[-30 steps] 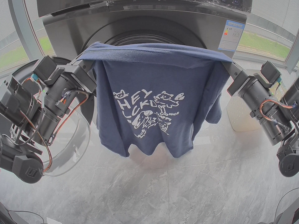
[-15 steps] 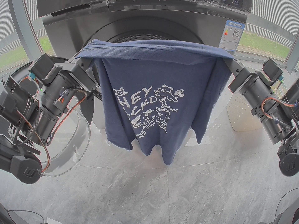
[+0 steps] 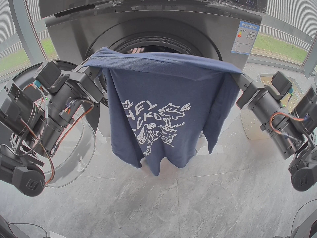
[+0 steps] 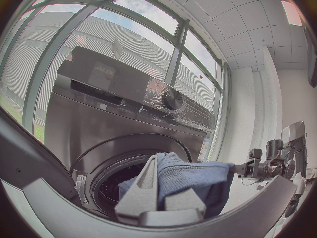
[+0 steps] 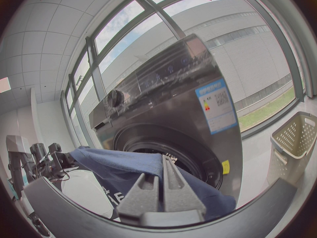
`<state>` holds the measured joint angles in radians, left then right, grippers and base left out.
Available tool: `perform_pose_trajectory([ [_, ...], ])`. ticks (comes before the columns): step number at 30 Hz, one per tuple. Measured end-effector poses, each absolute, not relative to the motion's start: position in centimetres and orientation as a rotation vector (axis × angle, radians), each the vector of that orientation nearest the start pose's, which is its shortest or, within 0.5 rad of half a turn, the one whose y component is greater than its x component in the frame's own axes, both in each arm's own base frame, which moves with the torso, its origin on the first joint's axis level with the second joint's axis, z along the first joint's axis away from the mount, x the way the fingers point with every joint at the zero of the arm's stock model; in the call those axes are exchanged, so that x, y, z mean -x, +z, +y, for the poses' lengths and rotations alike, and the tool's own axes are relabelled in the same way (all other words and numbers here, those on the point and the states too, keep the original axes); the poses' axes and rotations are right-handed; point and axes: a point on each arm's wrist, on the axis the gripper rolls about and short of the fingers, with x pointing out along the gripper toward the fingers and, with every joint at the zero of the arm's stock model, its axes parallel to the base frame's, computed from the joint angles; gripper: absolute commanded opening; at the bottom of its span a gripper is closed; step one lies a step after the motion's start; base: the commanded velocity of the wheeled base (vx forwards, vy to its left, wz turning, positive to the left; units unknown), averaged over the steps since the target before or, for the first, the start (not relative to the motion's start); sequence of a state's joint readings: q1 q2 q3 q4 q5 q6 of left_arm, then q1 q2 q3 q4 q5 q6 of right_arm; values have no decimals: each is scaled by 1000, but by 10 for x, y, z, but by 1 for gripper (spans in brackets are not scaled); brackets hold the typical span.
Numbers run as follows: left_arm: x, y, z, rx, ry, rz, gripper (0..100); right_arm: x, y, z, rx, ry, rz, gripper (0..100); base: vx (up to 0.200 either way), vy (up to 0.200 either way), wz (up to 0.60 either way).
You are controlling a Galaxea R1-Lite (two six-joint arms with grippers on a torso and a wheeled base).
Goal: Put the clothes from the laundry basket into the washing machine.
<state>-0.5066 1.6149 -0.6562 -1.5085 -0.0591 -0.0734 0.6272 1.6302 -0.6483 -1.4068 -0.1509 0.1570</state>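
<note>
A navy T-shirt point(image 3: 161, 109) with a white cartoon print hangs stretched between both arms in front of the grey washing machine point(image 3: 155, 20). My left gripper point(image 3: 90, 63) is shut on the shirt's left top edge, and my right gripper point(image 3: 236, 75) is shut on its right top edge. The round drum opening point(image 3: 150, 47) shows just above the shirt's upper hem. In the left wrist view the grey fingers point(image 4: 145, 185) pinch blue cloth point(image 4: 188, 179). In the right wrist view the fingers point(image 5: 173, 185) clamp the navy fabric point(image 5: 125, 166). The beige laundry basket point(image 3: 264, 116) stands on the floor at the right.
The washer's glass door point(image 3: 71, 149) stands swung open at the left, beside my left arm. Grey marble floor point(image 3: 178, 202) spreads below the shirt. Windows flank the machine. The basket point(image 5: 294, 146) sits right of the machine.
Both arms have lowered the shirt slightly, so the drum opening now shows above its top edge. The shirt's hanging hem has swung slightly away from the machine.
</note>
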Motion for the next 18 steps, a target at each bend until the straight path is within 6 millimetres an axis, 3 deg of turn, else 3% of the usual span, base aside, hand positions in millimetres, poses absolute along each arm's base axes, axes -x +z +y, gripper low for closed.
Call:
perform_pose_trajectory([
  [6,-228,252,-133,194,-594,-515,0,-232,204,183,-288,551,-262,100,0,0,0],
  [14,-221,250,-145,207,-643,-504,0,-244,136,243,-193,658,-82,100,0,0,0],
  [18,-219,250,-148,211,-657,-502,0,-254,112,273,-167,698,-61,100,0,0,0],
])
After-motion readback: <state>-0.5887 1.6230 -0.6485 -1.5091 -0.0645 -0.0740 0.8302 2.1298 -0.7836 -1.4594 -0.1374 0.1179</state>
